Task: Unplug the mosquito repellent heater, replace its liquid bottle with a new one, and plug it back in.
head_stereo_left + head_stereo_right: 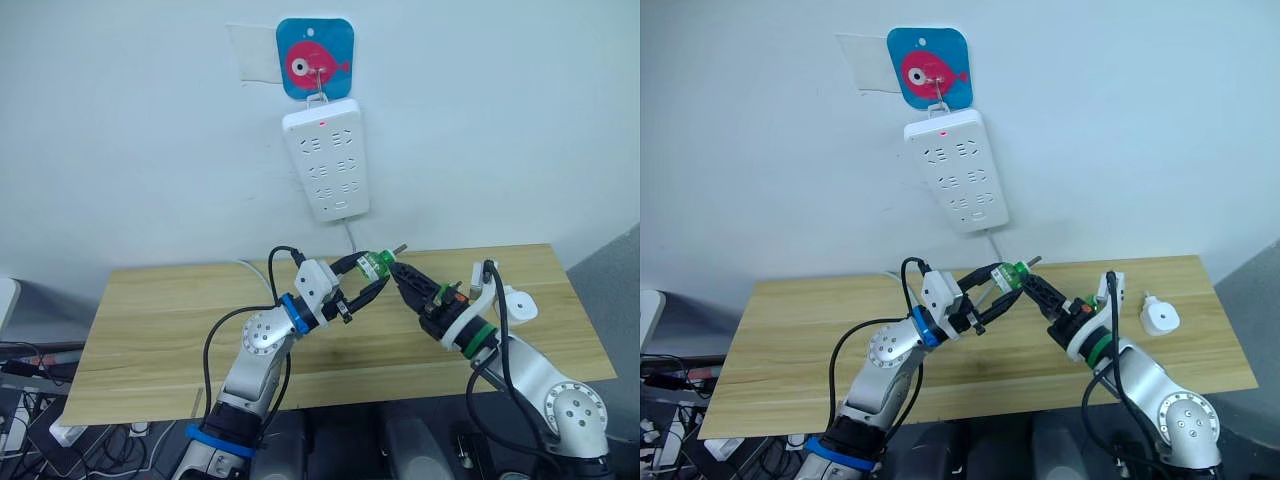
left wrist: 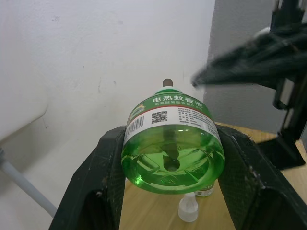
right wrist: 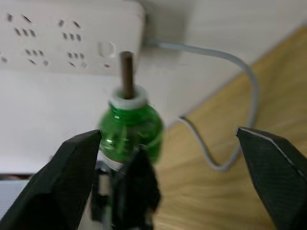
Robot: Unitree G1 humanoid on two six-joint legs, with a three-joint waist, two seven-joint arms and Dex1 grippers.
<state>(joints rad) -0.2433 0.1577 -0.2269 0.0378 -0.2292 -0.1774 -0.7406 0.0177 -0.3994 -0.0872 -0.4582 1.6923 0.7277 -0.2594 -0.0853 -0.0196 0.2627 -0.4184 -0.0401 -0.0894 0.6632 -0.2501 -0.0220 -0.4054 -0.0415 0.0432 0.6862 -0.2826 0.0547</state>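
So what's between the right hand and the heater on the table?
Nothing: in the right eye view, bare tabletop separates the right hand from the heater.

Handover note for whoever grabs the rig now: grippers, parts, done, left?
Left gripper: shut on the green bottle, held above the table, wick bare.
Right gripper: open, empty, right beside the bottle.
Heater: unplugged, lying on the table at the right. Power strip hangs on the wall, light on.
A white cap lies on the table.
Done: unplugging.
Left: fit the bottle into the heater, plug it back in. Can't tell if this bottle is old or new.
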